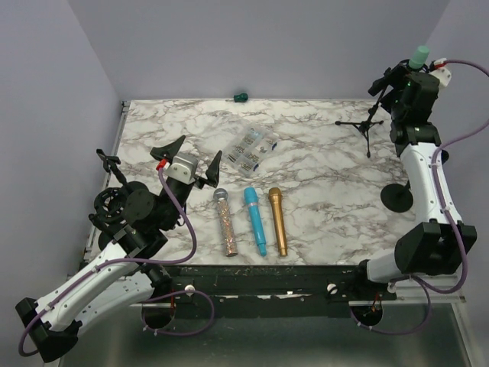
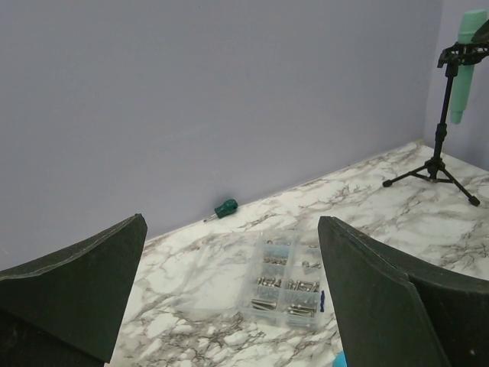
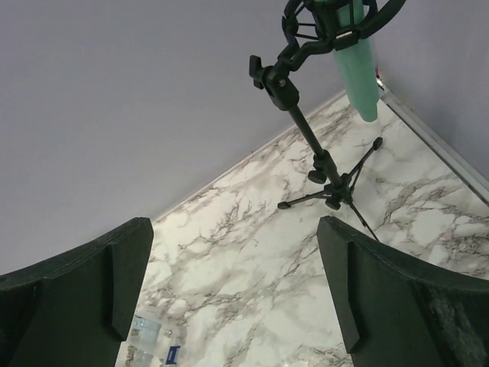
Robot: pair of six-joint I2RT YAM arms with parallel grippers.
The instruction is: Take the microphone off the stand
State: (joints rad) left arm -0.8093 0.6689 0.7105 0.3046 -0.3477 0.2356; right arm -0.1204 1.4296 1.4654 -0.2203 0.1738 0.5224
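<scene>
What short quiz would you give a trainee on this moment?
1. True or false: the green microphone sits in the stand.
2. Which colour of microphone lies between the glitter microphone and the gold microphone? A blue, B red, C black.
3. Fill in: the left tool and the right tool both stand ___.

Key: 1 true. 2 A, the blue microphone. 3 open, holding nothing.
</scene>
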